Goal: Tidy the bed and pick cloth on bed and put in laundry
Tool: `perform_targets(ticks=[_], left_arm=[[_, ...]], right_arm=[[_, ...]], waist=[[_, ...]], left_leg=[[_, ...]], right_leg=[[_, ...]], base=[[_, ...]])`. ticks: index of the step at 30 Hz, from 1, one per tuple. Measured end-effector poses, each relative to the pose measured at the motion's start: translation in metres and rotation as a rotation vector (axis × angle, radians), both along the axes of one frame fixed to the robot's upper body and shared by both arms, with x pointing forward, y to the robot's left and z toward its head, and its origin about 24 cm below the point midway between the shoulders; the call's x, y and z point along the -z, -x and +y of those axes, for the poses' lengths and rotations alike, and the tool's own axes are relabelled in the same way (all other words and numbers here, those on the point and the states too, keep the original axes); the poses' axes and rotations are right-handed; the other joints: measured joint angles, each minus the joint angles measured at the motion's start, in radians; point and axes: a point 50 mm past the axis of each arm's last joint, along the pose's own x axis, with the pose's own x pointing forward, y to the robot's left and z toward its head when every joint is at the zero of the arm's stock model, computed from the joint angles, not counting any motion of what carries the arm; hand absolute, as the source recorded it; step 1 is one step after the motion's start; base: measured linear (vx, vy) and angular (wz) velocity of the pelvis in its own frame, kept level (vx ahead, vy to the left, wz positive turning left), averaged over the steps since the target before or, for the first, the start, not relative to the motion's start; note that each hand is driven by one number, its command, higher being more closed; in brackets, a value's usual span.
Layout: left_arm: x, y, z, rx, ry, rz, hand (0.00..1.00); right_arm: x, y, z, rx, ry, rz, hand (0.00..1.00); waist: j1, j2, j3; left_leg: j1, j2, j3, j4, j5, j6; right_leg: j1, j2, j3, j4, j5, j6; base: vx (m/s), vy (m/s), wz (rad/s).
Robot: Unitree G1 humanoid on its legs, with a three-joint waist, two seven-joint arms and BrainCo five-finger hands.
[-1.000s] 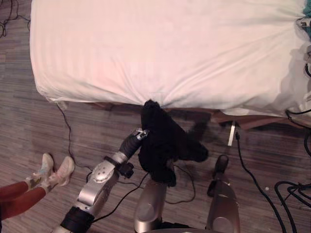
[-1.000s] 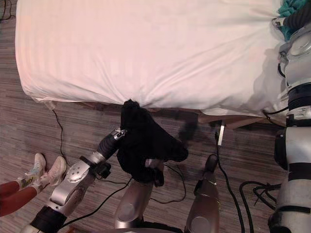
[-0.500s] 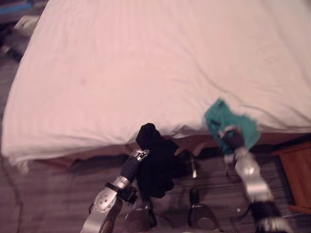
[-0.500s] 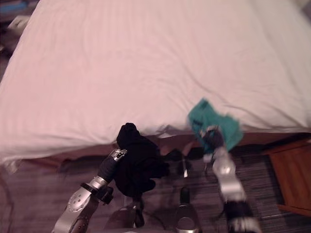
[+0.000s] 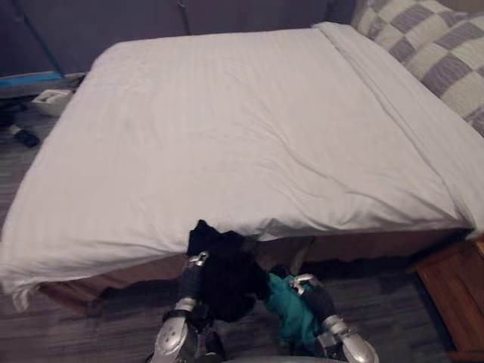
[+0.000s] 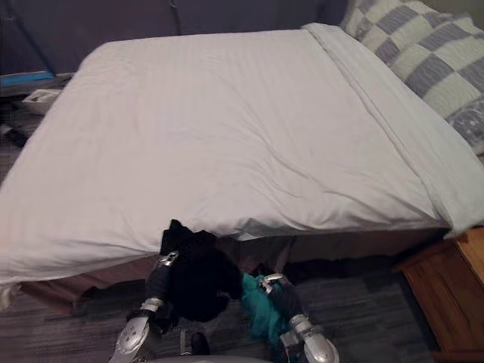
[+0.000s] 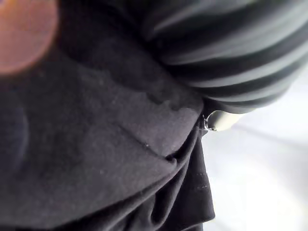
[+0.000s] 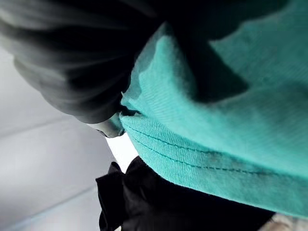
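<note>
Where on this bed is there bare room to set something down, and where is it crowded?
The white duvet lies bare from its near edge across to the checkered pillows. It is crowded just below the near edge, where the left hand carries the black cloth close beside the right hand with the teal cloth.

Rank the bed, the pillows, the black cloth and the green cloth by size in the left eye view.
1. bed
2. pillows, cut off at the edge
3. black cloth
4. green cloth, partly hidden, so the last two are unsure

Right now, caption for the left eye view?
Black cloth hangs from left hand, teal cloth from right hand, before the white bed.
</note>
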Motion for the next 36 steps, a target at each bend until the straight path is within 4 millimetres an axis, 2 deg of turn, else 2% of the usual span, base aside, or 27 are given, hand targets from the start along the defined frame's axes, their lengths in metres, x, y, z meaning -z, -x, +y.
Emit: perform_targets(ticks=[2, 3, 4, 5, 6, 7, 8, 10, 11, 12, 13, 14, 15, 16, 17, 18, 20, 22, 23, 24, 25, 26, 27, 28, 29, 30, 36], left_arm=[[0.006, 0.006, 0.001, -0.031, 0.011, 0.031, 1.0], [0.009, 0.008, 0.001, -0.034, 0.008, 0.041, 1.0], [0.015, 0.011, 0.004, -0.041, -0.002, 0.063, 1.0], [0.017, 0.011, 0.006, -0.046, -0.011, 0.068, 1.0], [0.021, 0.014, 0.006, -0.058, -0.003, 0.084, 1.0], [0.023, 0.017, 0.006, -0.066, 0.001, 0.095, 1.0], [0.025, 0.021, 0.006, -0.079, 0.006, 0.103, 1.0], [0.023, 0.021, 0.007, -0.089, 0.004, 0.089, 1.0], [0.023, 0.02, 0.009, -0.103, 0.0, 0.084, 1.0], [0.023, 0.019, 0.011, -0.107, -0.005, 0.083, 1.0], [0.024, 0.018, 0.015, -0.116, -0.015, 0.087, 1.0], [0.025, 0.018, 0.017, -0.117, -0.022, 0.091, 1.0], [0.027, 0.015, 0.022, -0.119, -0.039, 0.1, 1.0], [0.029, 0.013, 0.022, -0.114, -0.046, 0.104, 1.0], [0.033, 0.011, 0.022, -0.096, -0.054, 0.12, 1.0], [0.035, 0.01, 0.02, -0.081, -0.058, 0.129, 1.0], [0.037, 0.01, 0.018, -0.057, -0.058, 0.133, 1.0], [0.043, 0.011, 0.013, -0.015, -0.065, 0.158, 1.0], [0.045, 0.011, 0.012, -0.008, -0.064, 0.165, 1.0], [0.048, 0.013, 0.007, 0.022, -0.06, 0.179, 1.0], [0.05, 0.014, 0.005, 0.045, -0.066, 0.187, 1.0], [0.052, 0.015, 0.006, 0.055, -0.072, 0.195, 1.0], [0.053, 0.016, 0.0, 0.068, -0.059, 0.204, 1.0], [0.053, 0.014, -0.003, 0.071, -0.046, 0.197, 1.0], [0.052, 0.013, -0.003, 0.07, -0.038, 0.194, 1.0], [0.056, 0.014, -0.021, 0.134, 0.01, 0.203, 1.0], [0.056, 0.013, -0.02, 0.129, 0.01, 0.203, 1.0]], right_arm=[[0.006, -0.001, 0.002, -0.018, 0.027, 0.011, 1.0], [0.007, -0.002, 0.002, -0.013, 0.038, 0.01, 1.0], [0.009, -0.006, 0.0, 0.013, 0.062, 0.007, 1.0], [0.008, -0.011, -0.002, 0.039, 0.077, -0.008, 1.0], [0.007, -0.019, -0.008, 0.071, 0.106, -0.023, 1.0], [0.006, -0.021, -0.01, 0.088, 0.119, -0.026, 1.0], [0.007, -0.023, -0.016, 0.129, 0.151, -0.023, 1.0], [0.005, -0.028, -0.02, 0.173, 0.176, -0.032, 1.0], [0.002, -0.034, -0.021, 0.194, 0.183, -0.047, 1.0], [0.001, -0.039, -0.02, 0.208, 0.186, -0.056, 1.0], [0.002, -0.043, -0.018, 0.224, 0.185, -0.055, 1.0], [0.001, -0.046, -0.016, 0.241, 0.182, -0.057, 1.0], [-0.003, -0.053, -0.015, 0.289, 0.176, -0.075, 1.0], [-0.004, -0.053, -0.013, 0.307, 0.169, -0.075, 1.0], [-0.002, -0.048, -0.012, 0.35, 0.162, -0.055, 1.0], [0.003, -0.039, -0.013, 0.375, 0.166, -0.024, 1.0], [0.007, -0.027, -0.015, 0.391, 0.168, 0.004, 1.0], [0.011, -0.012, -0.021, 0.443, 0.164, 0.033, 1.0], [0.012, -0.01, -0.022, 0.459, 0.161, 0.04, 1.0], [0.012, -0.009, -0.026, 0.506, 0.144, 0.05, 1.0], [0.013, -0.009, -0.029, 0.535, 0.129, 0.053, 1.0], [0.014, -0.009, -0.03, 0.544, 0.132, 0.058, 1.0], [0.017, -0.012, -0.035, 0.562, 0.123, 0.07, 1.0], [0.015, -0.019, -0.035, 0.571, 0.097, 0.062, 1.0], [0.014, -0.023, -0.034, 0.574, 0.081, 0.056, 1.0], [0.035, -0.005, -0.025, 0.597, 0.076, 0.174, 1.0], [0.036, -0.005, -0.026, 0.598, 0.076, 0.175, 1.0]], waist=[[0.016, 0.012, -0.01], [0.019, -0.006, -0.024], [0.02, -0.031, -0.041], [0.021, -0.045, -0.041], [0.025, -0.011, -0.044], [0.024, -0.008, -0.043], [0.034, 0.003, -0.051], [0.056, 0.012, -0.053], [0.071, 0.01, -0.051], [0.079, -0.006, -0.042], [0.078, -0.017, -0.034], [0.078, -0.026, -0.027], [0.073, -0.046, 0.0], [0.071, -0.046, 0.01], [0.062, -0.043, 0.03], [0.047, -0.038, 0.038], [0.026, -0.054, 0.037], [-0.011, -0.062, 0.033], [-0.019, -0.069, 0.029], [-0.024, -0.076, 0.028], [-0.016, -0.096, 0.026], [-0.016, -0.096, 0.028], [0.004, -0.087, 0.023], [0.011, -0.07, 0.018], [0.01, -0.07, 0.018], [-0.013, -0.08, -0.008], [-0.012, -0.08, -0.008]], left_leg=[[-0.014, -0.013, 0.006, -0.003, -0.033, 0.02], [-0.021, -0.02, 0.028, -0.002, -0.062, 0.041], [-0.037, -0.043, 0.132, 0.005, -0.125, 0.125], [-0.058, -0.033, 0.232, 0.054, -0.123, 0.148], [-0.081, 0.004, 0.35, 0.118, -0.123, 0.157], [-0.091, 0.014, 0.386, 0.14, -0.105, 0.168], [-0.094, 0.003, 0.428, 0.155, -0.097, 0.169], [-0.102, -0.022, 0.435, 0.152, -0.08, 0.188], [-0.115, -0.043, 0.401, 0.145, -0.038, 0.216], [-0.114, -0.081, 0.342, 0.143, -0.039, 0.225], [-0.111, -0.108, 0.287, 0.146, -0.046, 0.235], [-0.109, -0.121, 0.248, 0.149, -0.05, 0.241], [-0.103, -0.146, 0.157, 0.151, -0.059, 0.247], [-0.096, -0.152, 0.122, 0.146, -0.06, 0.245], [-0.065, -0.167, 0.035, 0.13, -0.06, 0.245], [-0.045, -0.18, -0.016, 0.12, -0.06, 0.244], [-0.03, -0.21, -0.073, 0.108, -0.061, 0.244], [-0.017, -0.242, -0.129, 0.096, -0.053, 0.234], [-0.013, -0.245, -0.129, 0.096, -0.051, 0.231], [0.009, -0.264, -0.129, 0.076, -0.036, 0.21], [0.029, -0.285, -0.133, 0.061, -0.033, 0.207], [0.042, -0.29, -0.144, 0.057, -0.031, 0.205], [0.065, -0.278, -0.148, 0.029, -0.019, 0.188], [0.059, -0.265, -0.141, 0.025, -0.017, 0.186], [0.053, -0.257, -0.136, 0.024, -0.017, 0.186], [0.065, -0.202, -0.084, -0.001, -0.034, 0.163], [0.067, -0.201, -0.083, 0.0, -0.036, 0.163]], right_leg=[[0.058, -0.027, -0.131, 0.006, -0.017, 0.009], [0.082, -0.04, -0.193, -0.007, -0.017, 0.01], [0.133, -0.08, -0.329, -0.039, -0.016, 0.016], [0.148, -0.114, -0.415, -0.031, -0.028, 0.032], [0.177, -0.114, -0.506, 0.01, -0.051, 0.054], [0.194, -0.119, -0.55, 0.027, -0.059, 0.061], [0.243, -0.142, -0.638, 0.059, -0.064, 0.068], [0.265, -0.177, -0.702, 0.146, -0.064, 0.068], [0.267, -0.219, -0.724, 0.263, -0.064, 0.067], [0.266, -0.275, -0.721, 0.392, -0.053, 0.051], [0.26, -0.322, -0.707, 0.511, -0.017, 0.004], [0.251, -0.344, -0.689, 0.578, -0.005, -0.032], [0.173, -0.357, -0.581, 0.759, -0.085, -0.135], [0.129, -0.327, -0.508, 0.795, -0.111, -0.123], [0.046, -0.23, -0.34, 0.802, -0.155, -0.077], [-0.005, -0.174, -0.241, 0.773, -0.18, -0.048], [-0.08, -0.115, -0.125, 0.718, -0.218, -0.01], [-0.168, -0.052, 0.056, 0.536, -0.234, 0.01], [-0.176, -0.043, 0.086, 0.49, -0.23, 0.007], [-0.181, -0.034, 0.149, 0.37, -0.168, -0.003], [-0.179, -0.034, 0.189, 0.302, -0.07, -0.015], [-0.171, -0.037, 0.191, 0.303, -0.057, -0.013], [-0.154, -0.027, 0.18, 0.266, -0.052, -0.019], [-0.15, -0.015, 0.182, 0.231, -0.035, -0.034], [-0.149, -0.008, 0.185, 0.21, -0.024, -0.036], [-0.074, 0.053, 0.195, 0.046, 0.049, -0.054], [-0.077, 0.058, 0.196, 0.044, 0.049, -0.054]], base=[[0.01, 0.031, 1.77], [0.07, 0.073, 2.47], [0.07, 0.137, 2.67], [0.08, 0.167, 3.1], [0.08, 0.135, 2.36], [0.11, 0.107, 2.69], [0.16, 0.124, 2.56], [0.19, 0.138, 2.37], [0.23, 0.122, 2.15], [0.29, 0.12, 2.3], [0.2, 0.064, 1.64], [0.24, 0.029, 1.79], [0.16, 0.004, 1.54], [0.2, 0.006, 2.01], [0.13, -0.008, 1.9], [0.18, -0.034, 1.97], [0.18, -0.067, 1.82], [0.15, -0.088, 1.98], [0.16, -0.125, 1.56], [0.15, -0.131, 1.18], [0.17, -0.16, 1.04], [0.16, -0.127, 0.48], [0.15, -0.119, 0.13], [0.1, -0.073, -0.17], [0.01, -0.03, -0.18], [0.0, -0.01, -0.08], [0.0, 0.0, -0.01]])
